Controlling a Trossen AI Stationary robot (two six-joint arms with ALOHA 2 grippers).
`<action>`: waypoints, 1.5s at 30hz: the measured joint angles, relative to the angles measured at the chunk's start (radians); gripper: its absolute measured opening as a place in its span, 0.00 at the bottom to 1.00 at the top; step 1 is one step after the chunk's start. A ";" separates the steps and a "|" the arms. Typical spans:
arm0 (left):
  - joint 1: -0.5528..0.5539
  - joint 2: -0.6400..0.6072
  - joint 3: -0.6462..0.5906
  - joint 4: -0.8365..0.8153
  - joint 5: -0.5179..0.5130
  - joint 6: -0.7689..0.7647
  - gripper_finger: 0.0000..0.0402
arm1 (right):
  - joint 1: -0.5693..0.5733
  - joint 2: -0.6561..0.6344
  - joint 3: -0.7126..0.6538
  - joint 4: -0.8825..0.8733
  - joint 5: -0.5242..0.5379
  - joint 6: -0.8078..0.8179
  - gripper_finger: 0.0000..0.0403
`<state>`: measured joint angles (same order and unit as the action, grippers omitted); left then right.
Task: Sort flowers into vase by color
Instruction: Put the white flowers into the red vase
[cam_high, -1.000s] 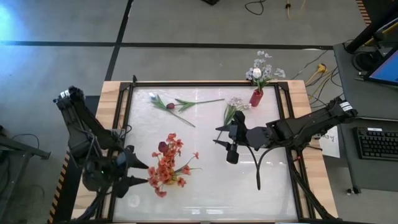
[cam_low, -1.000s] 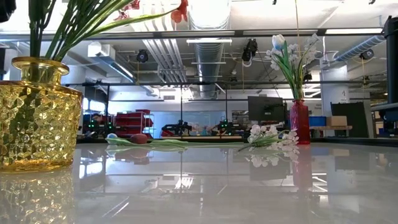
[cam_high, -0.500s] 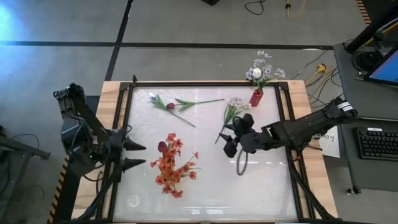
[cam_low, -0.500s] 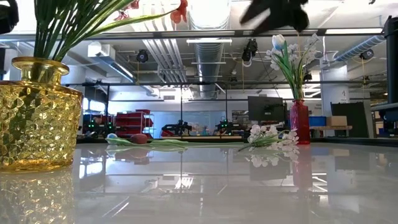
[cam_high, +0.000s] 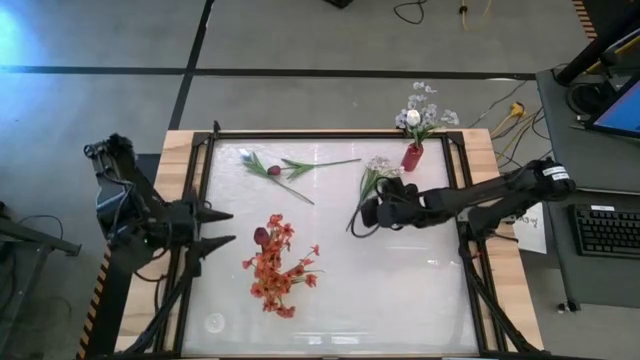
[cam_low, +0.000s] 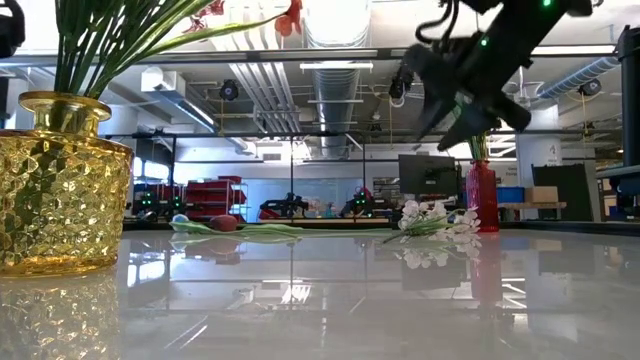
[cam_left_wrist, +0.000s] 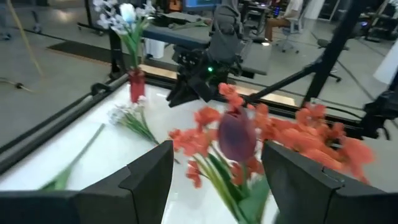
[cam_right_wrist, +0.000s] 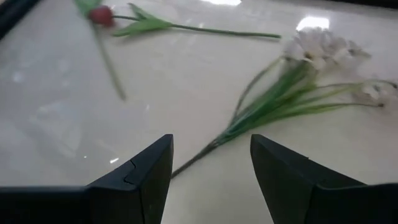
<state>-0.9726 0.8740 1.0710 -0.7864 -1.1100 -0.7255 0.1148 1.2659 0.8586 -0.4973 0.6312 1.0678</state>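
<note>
Red-orange flowers (cam_high: 272, 268) and a dark maroon tulip (cam_left_wrist: 236, 134) stand in the yellow vase (cam_low: 60, 180) at the table's near left. My left gripper (cam_high: 232, 226) hangs open just left of them, its fingers pointing at them without touching. A white spray (cam_high: 375, 175) lies flat on the table near the red vase (cam_high: 411, 156), which holds white flowers. My right gripper (cam_high: 366, 214) is open and slants down over the spray's stem end (cam_right_wrist: 186, 165). A maroon tulip (cam_high: 274, 169) lies on the table at the far left.
A black frame (cam_high: 300, 135) runs around the white tabletop. Bare table lies between the two vases and along the near edge. The room behind holds shelves and screens.
My left gripper has drawn back from the red-orange flowers, going up and toward the far edge, and has turned. My right gripper has come down and gone toward the far edge, toward the white spray, rolling as it went. The red-orange flowers have shifted a little in the yellow vase.
</note>
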 joint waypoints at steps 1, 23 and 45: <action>0.013 -0.007 0.000 -0.002 0.001 0.015 0.57 | -0.012 0.000 -0.007 0.000 -0.005 0.013 0.51; 0.312 -0.147 0.000 -0.098 0.098 0.357 0.50 | -0.239 0.362 0.061 -0.004 -0.118 0.112 0.51; 0.312 -0.153 0.000 -0.098 0.080 0.403 0.50 | -0.274 0.452 0.149 0.069 -0.108 0.087 0.77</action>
<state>-0.6609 0.7214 1.0714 -0.8843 -1.0302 -0.3225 -0.1589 1.7175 1.0077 -0.4278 0.5236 1.1552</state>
